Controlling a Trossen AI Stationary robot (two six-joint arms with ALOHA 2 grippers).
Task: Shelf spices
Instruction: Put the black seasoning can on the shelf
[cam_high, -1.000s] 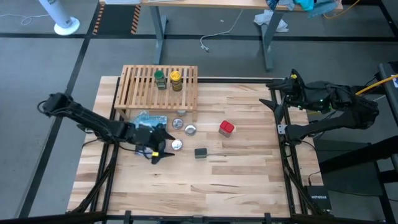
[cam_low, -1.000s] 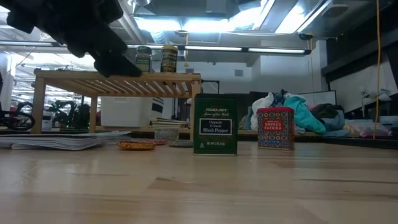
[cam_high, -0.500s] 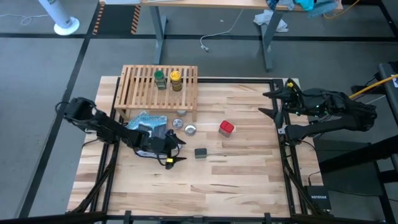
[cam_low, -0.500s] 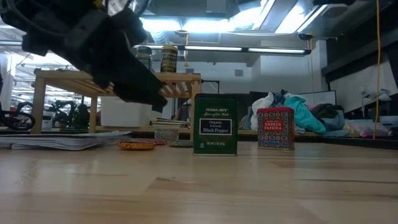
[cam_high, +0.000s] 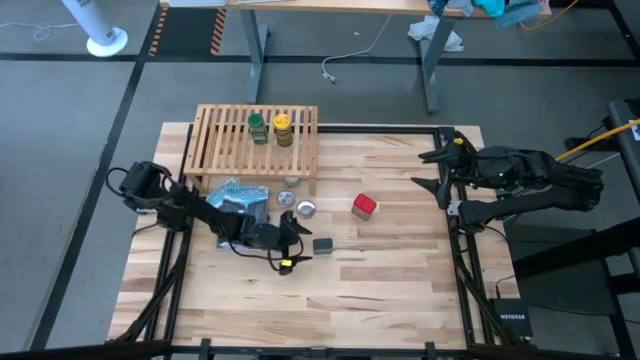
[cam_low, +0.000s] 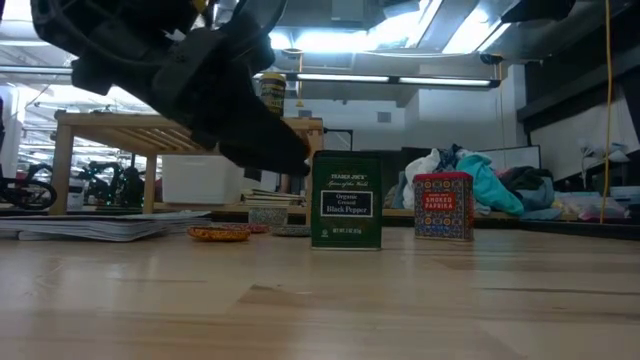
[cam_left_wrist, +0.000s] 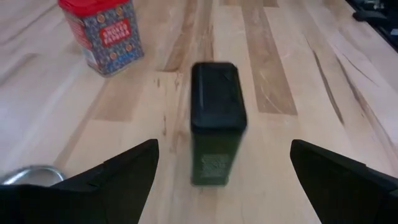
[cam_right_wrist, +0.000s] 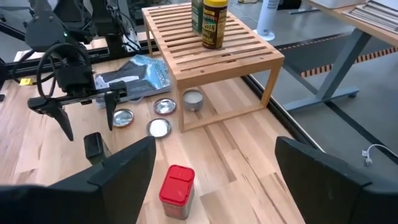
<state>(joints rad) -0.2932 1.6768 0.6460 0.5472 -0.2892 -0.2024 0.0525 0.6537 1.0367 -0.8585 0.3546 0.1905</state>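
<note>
My left pincer (cam_high: 287, 250) is open, right beside the black tin (cam_high: 322, 245).

The green jar (cam_high: 258, 127) and yellow jar (cam_high: 284, 128) stand on the shelf (cam_high: 225, 145). The red tin (cam_high: 364, 206) waits on the desk (cam_high: 400, 280). My right pincer (cam_high: 438, 170) hangs open at the desk's right edge.

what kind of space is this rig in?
Likely a lab or workshop, not a kitchen: grey floor with loose cables, height-adjustable desks behind the table, exposed ceiling lights, clutter piled beyond.

In the low view the green-capped jar (cam_low: 232, 92) is largely hidden behind the left arm (cam_low: 180, 70); the red tin (cam_left_wrist: 102, 34) is cut off by the left wrist view's edge.
</note>
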